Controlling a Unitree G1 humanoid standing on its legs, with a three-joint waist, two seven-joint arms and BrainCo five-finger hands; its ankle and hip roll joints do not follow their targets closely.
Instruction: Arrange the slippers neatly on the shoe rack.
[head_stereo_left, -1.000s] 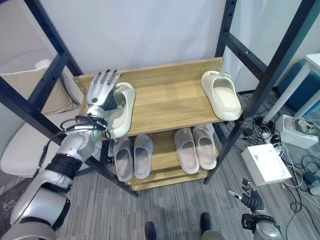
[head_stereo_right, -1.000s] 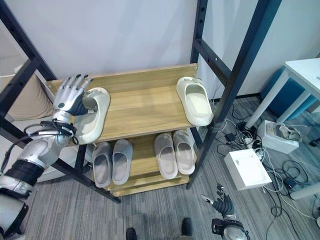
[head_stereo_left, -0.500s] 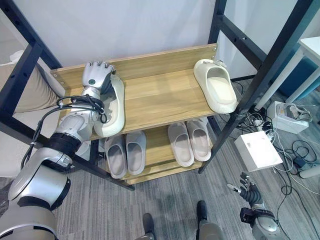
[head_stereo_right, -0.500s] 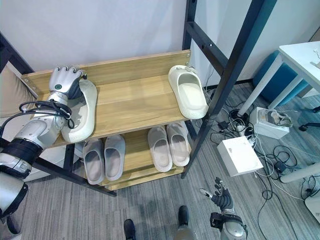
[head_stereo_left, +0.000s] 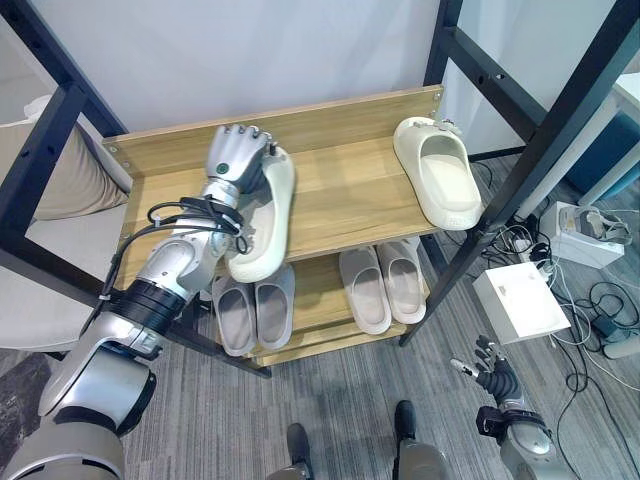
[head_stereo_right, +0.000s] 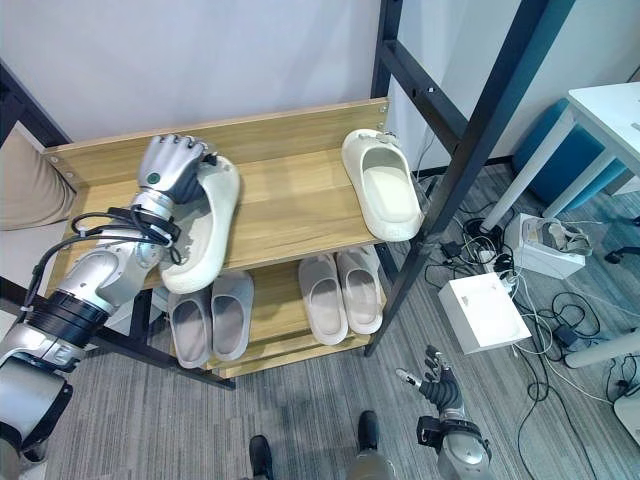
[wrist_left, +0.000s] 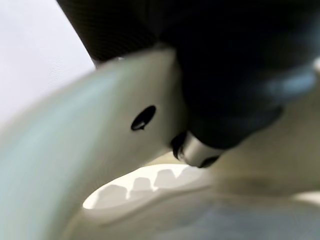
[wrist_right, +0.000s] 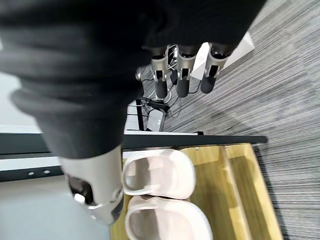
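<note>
Both eye views look down on the shoe rack; wrist views sit close.

Left arm reached up and forward from lower left, elbow bent, left hand raised with back turned up, fingers curled in a clenched grip. Right hand hung low at lower right, fingers straight and slightly spread.

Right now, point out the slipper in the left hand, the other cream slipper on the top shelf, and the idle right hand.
held slipper (head_stereo_left: 262, 240), left eye view, on its sole.
cream slipper (head_stereo_left: 441, 186), left eye view, on its footbed.
right hand (head_stereo_left: 492, 375), left eye view, on its back.
</note>
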